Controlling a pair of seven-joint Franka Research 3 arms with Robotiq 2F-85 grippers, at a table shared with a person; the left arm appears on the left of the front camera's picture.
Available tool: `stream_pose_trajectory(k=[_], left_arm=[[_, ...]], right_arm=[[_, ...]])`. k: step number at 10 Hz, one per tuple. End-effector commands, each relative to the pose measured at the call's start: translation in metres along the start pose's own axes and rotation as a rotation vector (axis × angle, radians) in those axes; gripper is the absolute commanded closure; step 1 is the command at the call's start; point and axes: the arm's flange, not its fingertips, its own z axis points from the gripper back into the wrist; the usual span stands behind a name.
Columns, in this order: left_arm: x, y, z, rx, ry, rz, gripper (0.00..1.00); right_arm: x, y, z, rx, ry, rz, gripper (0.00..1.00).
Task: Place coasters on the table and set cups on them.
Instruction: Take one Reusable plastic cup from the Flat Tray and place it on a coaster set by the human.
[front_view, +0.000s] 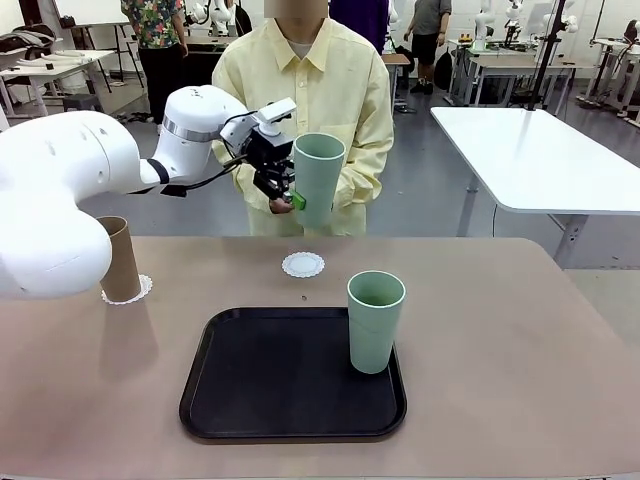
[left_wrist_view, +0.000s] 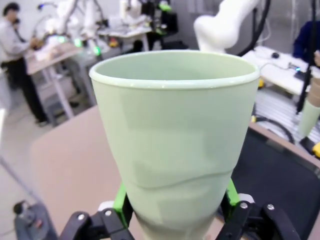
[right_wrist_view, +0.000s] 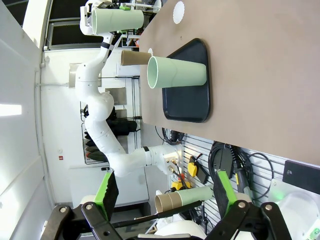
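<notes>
My left gripper (front_view: 289, 196) is shut on the lower part of a pale green cup (front_view: 318, 178), holding it upright in the air over the table's far side. Up close, the cup (left_wrist_view: 172, 145) stands between the green pads (left_wrist_view: 120, 202). An empty white coaster (front_view: 303, 264) lies on the table (front_view: 520, 350) just below and in front of it. At the left, a tan-brown cup (front_view: 120, 260) stands on another coaster (front_view: 140, 291). A second green cup (front_view: 375, 322) stands on the black tray (front_view: 270, 380). My right gripper (right_wrist_view: 165, 195) is open and holds nothing, off the table's side.
A person in a yellow shirt (front_view: 340, 90) stands at the far edge, right behind the held cup. A white table (front_view: 540, 150) stands at the back right. The right wrist view takes in the tray (right_wrist_view: 192, 100), its green cup (right_wrist_view: 177, 72) and the empty coaster (right_wrist_view: 178, 11).
</notes>
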Motion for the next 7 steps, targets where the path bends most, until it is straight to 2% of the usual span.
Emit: stream_pose_trajectory(k=[1, 3, 4, 7], left_arm=[[0.007, 0.044, 0.03, 0.059, 0.06, 0.027, 0.17], [0.012, 0.039, 0.034, 0.189, 0.1, 0.106, 0.17], [0.005, 0.004, 0.016, 0.076, 0.05, 0.007, 0.17], [0.005, 0.004, 0.016, 0.076, 0.05, 0.007, 0.17]], right_arm=[[0.002, -0.001, 0.0, 0.019, 0.0, 0.019, 0.0], [0.002, -0.001, 0.0, 0.019, 0.0, 0.019, 0.0], [0.002, -0.001, 0.0, 0.019, 0.0, 0.019, 0.0], [0.002, -0.001, 0.0, 0.019, 0.0, 0.019, 0.0]])
